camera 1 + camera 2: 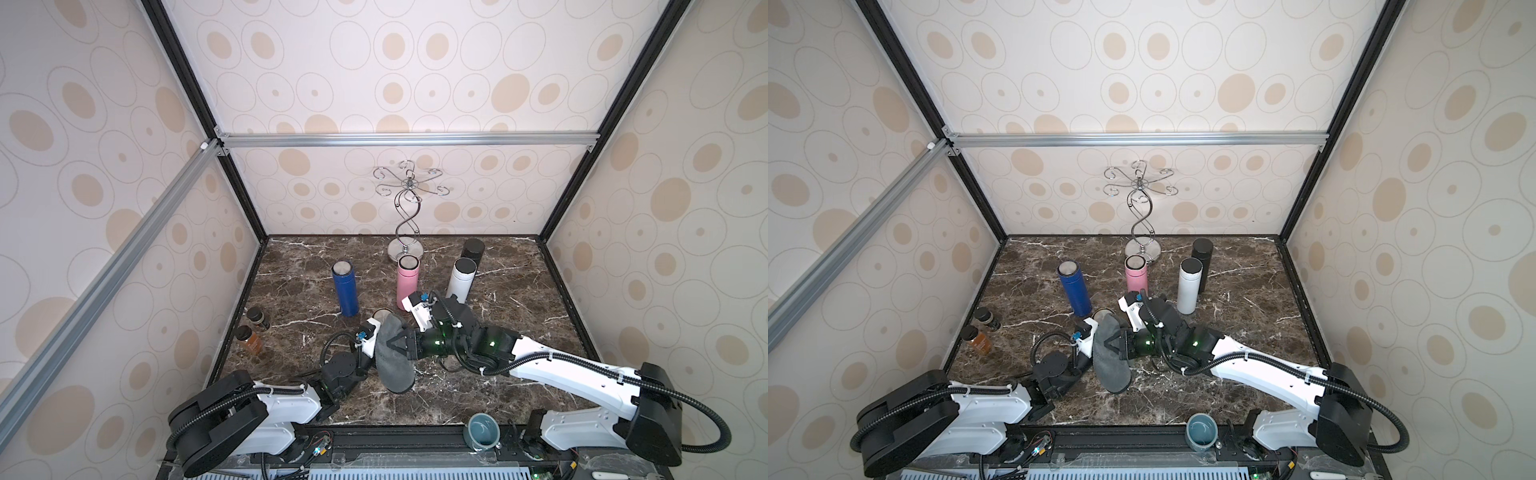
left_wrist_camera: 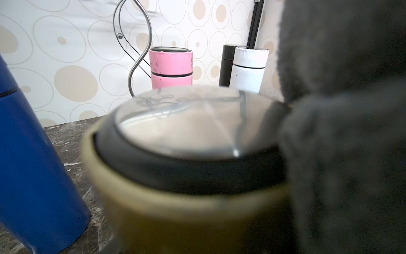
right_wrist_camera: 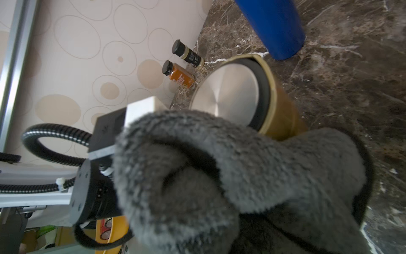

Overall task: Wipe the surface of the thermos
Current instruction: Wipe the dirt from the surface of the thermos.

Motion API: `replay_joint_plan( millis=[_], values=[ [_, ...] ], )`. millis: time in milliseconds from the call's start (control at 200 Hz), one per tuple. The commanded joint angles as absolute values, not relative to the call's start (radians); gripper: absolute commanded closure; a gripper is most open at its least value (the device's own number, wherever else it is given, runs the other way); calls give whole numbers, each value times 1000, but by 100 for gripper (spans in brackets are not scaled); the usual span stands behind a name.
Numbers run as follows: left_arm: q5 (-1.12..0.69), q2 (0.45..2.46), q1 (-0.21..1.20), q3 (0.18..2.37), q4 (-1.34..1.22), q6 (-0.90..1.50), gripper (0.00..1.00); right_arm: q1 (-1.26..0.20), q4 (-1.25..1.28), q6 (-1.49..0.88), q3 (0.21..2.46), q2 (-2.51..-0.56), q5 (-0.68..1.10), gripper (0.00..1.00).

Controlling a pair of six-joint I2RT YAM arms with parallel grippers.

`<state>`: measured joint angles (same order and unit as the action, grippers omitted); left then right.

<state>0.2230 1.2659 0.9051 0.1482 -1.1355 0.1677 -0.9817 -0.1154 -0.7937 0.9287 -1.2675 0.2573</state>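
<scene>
Marble tabletop (image 1: 519,299), wallpapered walls. Right gripper (image 1: 395,343) pinches a grey cloth (image 1: 395,368) against the gold thermos (image 3: 283,114). It sits upright at front centre, seemingly clamped in the left gripper (image 1: 371,338), whose fingers are hidden. Wiping looks underway, unfinished. Five thermoses: gold, blue (image 1: 345,291), pink (image 1: 407,286), white (image 1: 459,282), black (image 1: 473,251). Two small bottles (image 1: 257,319), one hook stand (image 1: 405,216), one cup (image 1: 482,432).

The left arm (image 1: 291,401) reached low and forward from the near edge, wrist tipped upward. The left gripper was hidden behind the cloth (image 1: 395,365); it seemed to be clamped round the thermos (image 1: 381,314). The right arm (image 1: 561,365) stretched across toward it, forearm nearly level, right gripper (image 1: 391,343) pinched tight on the cloth.
</scene>
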Motion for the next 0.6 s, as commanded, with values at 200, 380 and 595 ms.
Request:
replay_joint_plan(
  millis=[200, 380, 595],
  values=[
    [235, 1260, 903, 160, -1120, 166, 100, -1071, -254, -821, 766, -1087, -182, 100],
    [234, 1261, 903, 163, -1118, 169, 100, -1261, -135, -742, 653, -1078, -456, 100],
    [235, 1255, 902, 166, -1108, 169, 100, -1436, 200, -449, 606, -1252, -719, 100]
  ],
)
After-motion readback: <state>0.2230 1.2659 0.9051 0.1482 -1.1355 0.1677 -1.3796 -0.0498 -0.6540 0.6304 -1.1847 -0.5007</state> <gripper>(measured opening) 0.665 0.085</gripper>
